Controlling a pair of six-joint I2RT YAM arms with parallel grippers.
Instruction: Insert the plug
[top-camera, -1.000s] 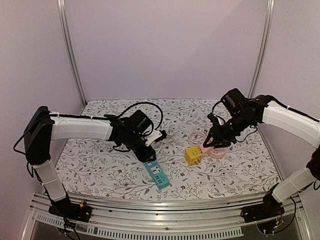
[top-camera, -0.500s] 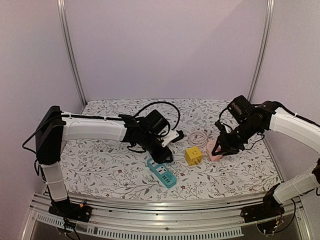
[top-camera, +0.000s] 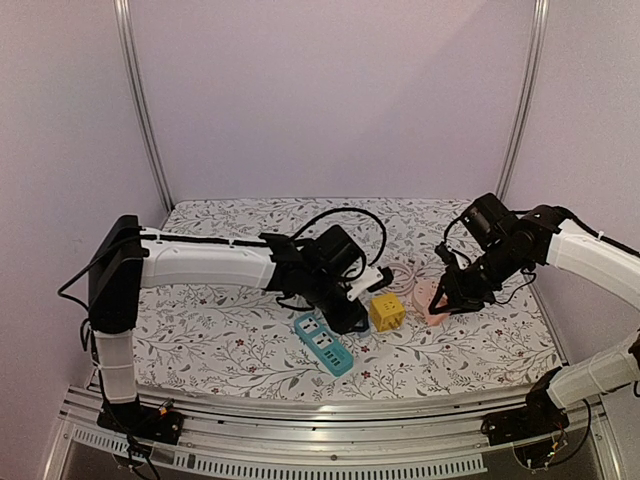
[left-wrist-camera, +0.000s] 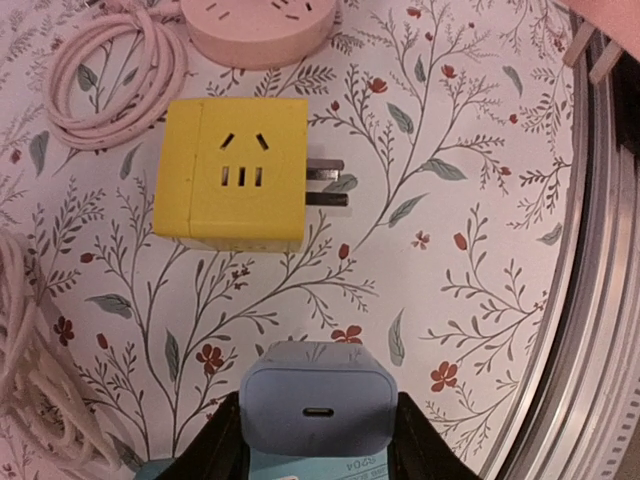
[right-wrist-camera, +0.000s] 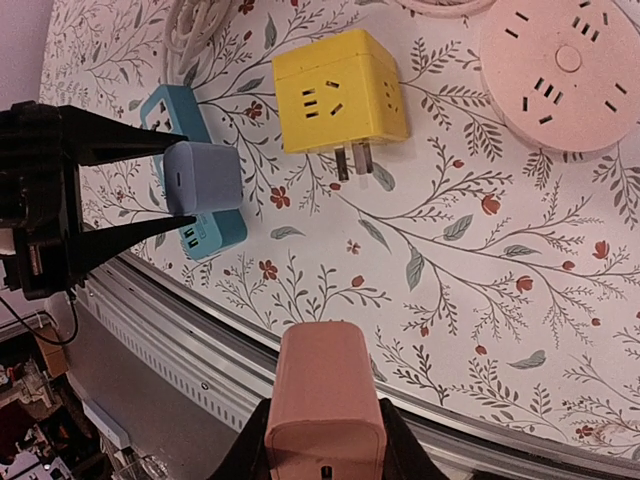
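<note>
The left end effector (left-wrist-camera: 316, 420) is clamped on a blue-grey charger (left-wrist-camera: 316, 385), held over the teal power strip (top-camera: 322, 345) on the floral desk (top-camera: 200, 330). The right end effector (right-wrist-camera: 325, 440) grips a pink plug (right-wrist-camera: 324, 395) near the round pink socket (right-wrist-camera: 568, 70). A yellow cube adapter (left-wrist-camera: 232, 172) lies between them, prongs bare.

**Two arms close in at mid-desk**

The left arm (top-camera: 200, 265) reaches across the flowered desk (top-camera: 200, 330). Its claw (top-camera: 352, 316) sits low between a teal power strip (top-camera: 322, 345) and a yellow cube adapter (top-camera: 387, 312). The right claw (top-camera: 447, 298) hangs at a round pink socket (top-camera: 428, 301) just beside the cube. A pale coiled cable (top-camera: 400, 272) lies behind them. The left claw grips a blue-grey charger, the right a pink one.
</note>
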